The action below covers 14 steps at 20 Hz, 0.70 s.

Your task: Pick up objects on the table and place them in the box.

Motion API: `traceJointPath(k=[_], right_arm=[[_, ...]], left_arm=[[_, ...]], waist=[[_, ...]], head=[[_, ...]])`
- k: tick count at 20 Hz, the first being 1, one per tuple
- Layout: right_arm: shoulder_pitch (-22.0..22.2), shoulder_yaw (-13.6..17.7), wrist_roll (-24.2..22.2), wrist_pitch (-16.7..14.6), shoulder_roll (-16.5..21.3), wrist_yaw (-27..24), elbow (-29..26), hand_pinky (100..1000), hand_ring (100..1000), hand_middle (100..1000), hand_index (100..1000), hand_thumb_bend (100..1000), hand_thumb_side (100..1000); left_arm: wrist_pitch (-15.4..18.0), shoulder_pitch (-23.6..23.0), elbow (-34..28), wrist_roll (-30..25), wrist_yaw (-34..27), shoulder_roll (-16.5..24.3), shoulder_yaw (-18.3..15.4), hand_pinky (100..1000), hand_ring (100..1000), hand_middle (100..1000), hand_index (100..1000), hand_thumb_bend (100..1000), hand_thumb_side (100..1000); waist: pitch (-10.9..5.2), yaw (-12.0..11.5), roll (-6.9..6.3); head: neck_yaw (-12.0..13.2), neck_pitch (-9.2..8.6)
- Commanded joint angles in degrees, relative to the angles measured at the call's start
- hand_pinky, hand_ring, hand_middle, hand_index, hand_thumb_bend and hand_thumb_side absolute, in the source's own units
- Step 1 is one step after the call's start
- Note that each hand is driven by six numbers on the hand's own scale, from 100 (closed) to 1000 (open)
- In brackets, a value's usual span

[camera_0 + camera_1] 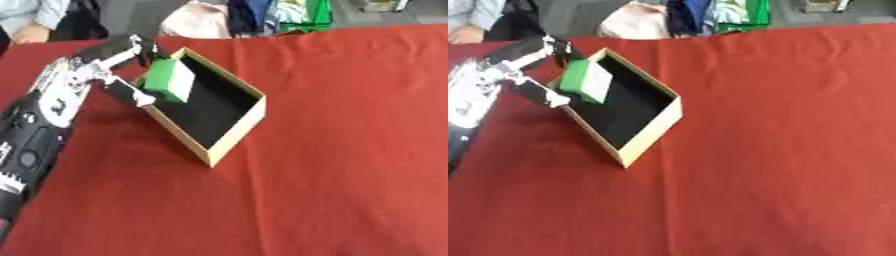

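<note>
Nearest the camera, the robot's left forearm [31,145] runs up the left side of the view, black with silver parts, over the red cloth [350,150] that covers the desk. At its end the left hand [109,70] has its fingers and thumb curled round a green block [171,80] with a pale side face, fingers [140,47] over the top edge and the thumb [136,95] under the lower edge. The block is tilted and sits over the left rim of the cardboard box [232,135], partly inside its opening; whether it touches the bottom cannot be told. The box is shallow, tan outside with a black inside, and lies askew on the cloth. Beyond the far edge of the desk are bags and clothing [254,17]. The right hand appears in neither view.
</note>
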<state>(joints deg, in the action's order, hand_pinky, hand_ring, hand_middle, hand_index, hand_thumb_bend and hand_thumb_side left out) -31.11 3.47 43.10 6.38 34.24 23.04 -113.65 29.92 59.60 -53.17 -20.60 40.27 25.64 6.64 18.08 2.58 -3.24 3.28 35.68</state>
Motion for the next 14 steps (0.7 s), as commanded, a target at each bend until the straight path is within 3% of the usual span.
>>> traceJointPath(k=[1, 5, 11, 12, 14], right_arm=[[-0.2, 0.5, 0.0, 0.2, 0.7, -0.4, -0.9, 767, 725, 746, 728, 100, 100], [0.0, 0.6, 0.1, 0.3, 0.6, -0.3, -0.9, 767, 725, 747, 728, 100, 100], [0.1, 0.6, 0.1, 0.3, 0.7, -0.3, -0.9, 767, 726, 747, 728, 100, 100], [0.1, 0.6, 0.1, 0.3, 0.7, -0.3, -0.9, 766, 726, 747, 728, 100, 100], [0.1, 0.6, 0.1, 0.4, 0.7, -0.3, -0.9, 766, 726, 747, 728, 100, 100]], left_arm=[[-0.3, 1.2, -0.4, 2.6, 2.5, 0.8, -1.2, 711, 802, 764, 968, 417, 203], [-0.2, 1.1, 0.0, 6.5, 4.9, 0.5, -1.4, 741, 845, 823, 1000, 554, 411], [0.3, 1.2, 0.6, 9.5, 6.1, 0.4, -1.4, 745, 849, 830, 1000, 565, 426], [0.3, 1.2, 0.5, 9.7, 6.1, 0.3, -1.5, 755, 865, 871, 1000, 616, 533], [-0.2, 1.4, -0.2, 10.8, 5.5, 0.2, -2.0, 767, 874, 888, 1000, 643, 568]], waist=[[-1.51, 0.1, -0.52], [-1.51, 0.2, -0.58], [-1.53, 0.2, -0.65], [-1.54, 0.3, -0.65], [-1.56, 0.3, -0.67]], head=[[-0.1, 0.35], [-0.1, 0.51], [-0.2, 0.62], [-0.2, 0.66], [-0.1, 0.73]])
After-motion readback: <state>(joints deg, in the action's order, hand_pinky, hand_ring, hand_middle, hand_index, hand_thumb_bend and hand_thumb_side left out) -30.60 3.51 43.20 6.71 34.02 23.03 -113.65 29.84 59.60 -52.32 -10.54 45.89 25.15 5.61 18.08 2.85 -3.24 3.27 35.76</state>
